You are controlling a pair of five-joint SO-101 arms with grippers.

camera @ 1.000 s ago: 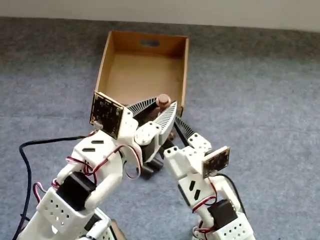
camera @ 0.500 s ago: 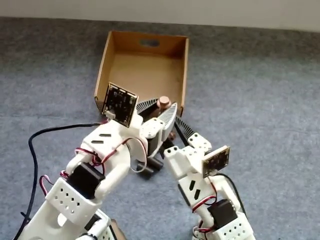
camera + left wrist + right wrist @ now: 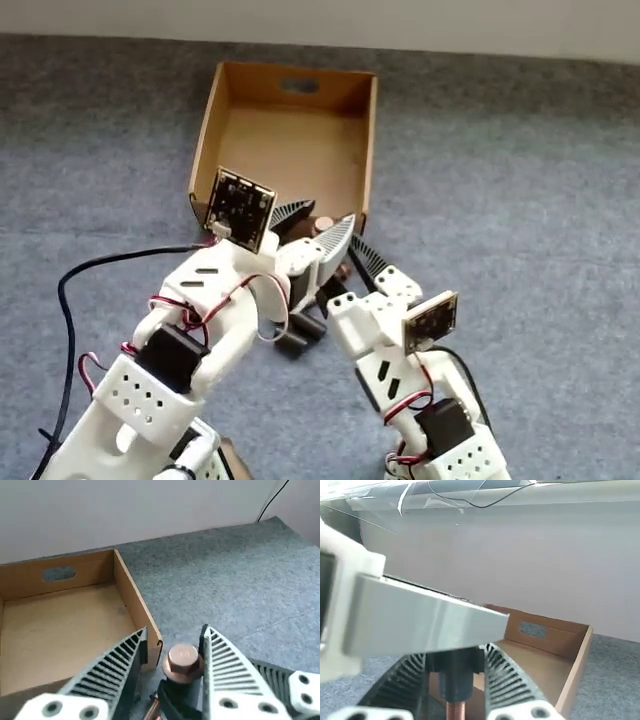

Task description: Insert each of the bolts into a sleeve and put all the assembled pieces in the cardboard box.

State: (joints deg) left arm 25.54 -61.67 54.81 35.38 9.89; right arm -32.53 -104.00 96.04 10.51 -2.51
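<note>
A copper bolt (image 3: 183, 661) stands head-up in a black sleeve (image 3: 174, 696), just outside the near wall of the cardboard box (image 3: 134, 599). My left gripper (image 3: 175, 632) is open around the bolt head, with a gap on one side. From the high view the bolt head (image 3: 323, 224) sits low between the left gripper's (image 3: 322, 216) ribbed fingers. My right gripper (image 3: 455, 666) is shut on the black sleeve (image 3: 454, 674), and the bolt's shaft (image 3: 455, 711) pokes out below it. The right gripper (image 3: 347, 264) sits just under the left one.
The cardboard box (image 3: 208, 130) lies open beyond both arms. Two loose black sleeves (image 3: 301, 334) rest on the grey carpet between the arms. A copper piece (image 3: 151, 708) lies by the held sleeve. A black cable (image 3: 65, 300) trails at the left.
The bolt head has dropped lower between the left fingers, into the sleeve. The left wrist has swung toward the box, and its fingers now stand apart from the bolt. The right arm kept still.
</note>
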